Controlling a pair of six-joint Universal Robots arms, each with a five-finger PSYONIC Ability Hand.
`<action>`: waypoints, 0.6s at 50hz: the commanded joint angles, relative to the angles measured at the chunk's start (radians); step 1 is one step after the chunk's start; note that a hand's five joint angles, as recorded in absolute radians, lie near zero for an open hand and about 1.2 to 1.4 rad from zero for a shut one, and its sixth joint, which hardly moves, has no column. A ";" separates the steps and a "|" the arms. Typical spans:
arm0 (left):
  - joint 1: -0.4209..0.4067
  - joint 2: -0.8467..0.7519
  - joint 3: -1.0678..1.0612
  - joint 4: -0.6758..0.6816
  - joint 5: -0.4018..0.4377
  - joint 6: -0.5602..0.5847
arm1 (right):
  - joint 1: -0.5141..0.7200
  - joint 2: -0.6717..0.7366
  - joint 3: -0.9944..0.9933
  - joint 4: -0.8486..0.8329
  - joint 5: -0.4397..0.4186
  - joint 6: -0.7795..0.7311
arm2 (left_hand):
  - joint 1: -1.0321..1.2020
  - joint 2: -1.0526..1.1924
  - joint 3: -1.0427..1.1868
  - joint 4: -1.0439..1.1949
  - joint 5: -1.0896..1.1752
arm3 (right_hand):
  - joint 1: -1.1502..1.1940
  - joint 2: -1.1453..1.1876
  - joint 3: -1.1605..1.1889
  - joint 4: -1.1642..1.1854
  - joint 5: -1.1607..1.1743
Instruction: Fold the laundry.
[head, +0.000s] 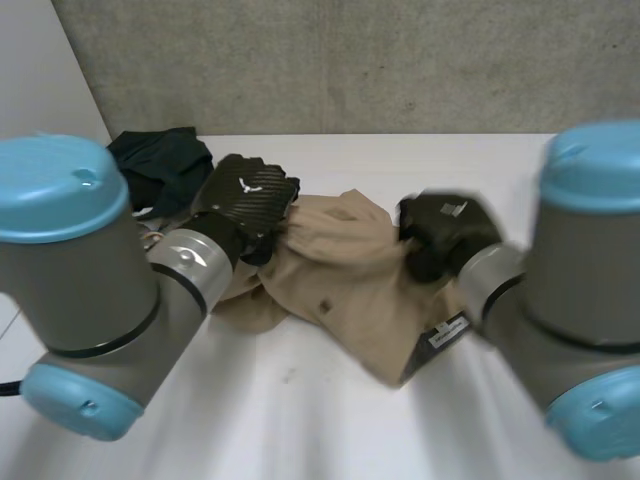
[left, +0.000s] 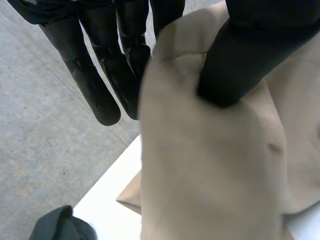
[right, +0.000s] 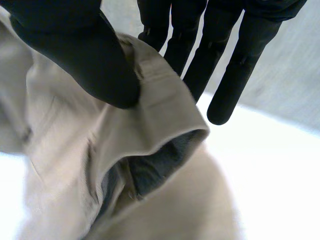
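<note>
Left arm (head: 70, 290), right arm (head: 590, 300) up front over the white surface (head: 300, 410). Left hand (head: 245, 205) and right hand (head: 445, 232) each clamped on an edge of the crumpled tan garment (head: 340, 285) lying mid-surface. Looks barely started: no fold yet, dark garment (head: 165, 165) behind untouched.

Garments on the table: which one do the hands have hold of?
The tan garment in the middle: the left hand and the right hand each pinch it. The dark garment lies bunched near the table's far edge, in neither hand.
</note>
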 joint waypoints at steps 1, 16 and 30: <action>0.004 0.037 -0.080 0.001 0.004 -0.021 | -0.024 -0.040 0.003 -0.017 0.025 -0.404 | 0.253 0.194 0.199 0.193 0.233 | 0.300 0.229 0.228 0.201 0.222; 0.015 -0.251 0.025 0.084 0.010 -0.040 | -0.021 0.223 -0.074 -0.083 0.027 -0.435 | -0.044 -0.103 -0.098 -0.104 -0.064 | 0.300 0.229 0.228 0.201 0.222; 0.107 -0.254 0.377 0.735 0.083 0.138 | -0.031 0.228 -0.430 -0.922 0.008 -0.639 | 0.186 0.126 0.131 0.125 0.165 | 0.300 0.229 0.228 0.201 0.222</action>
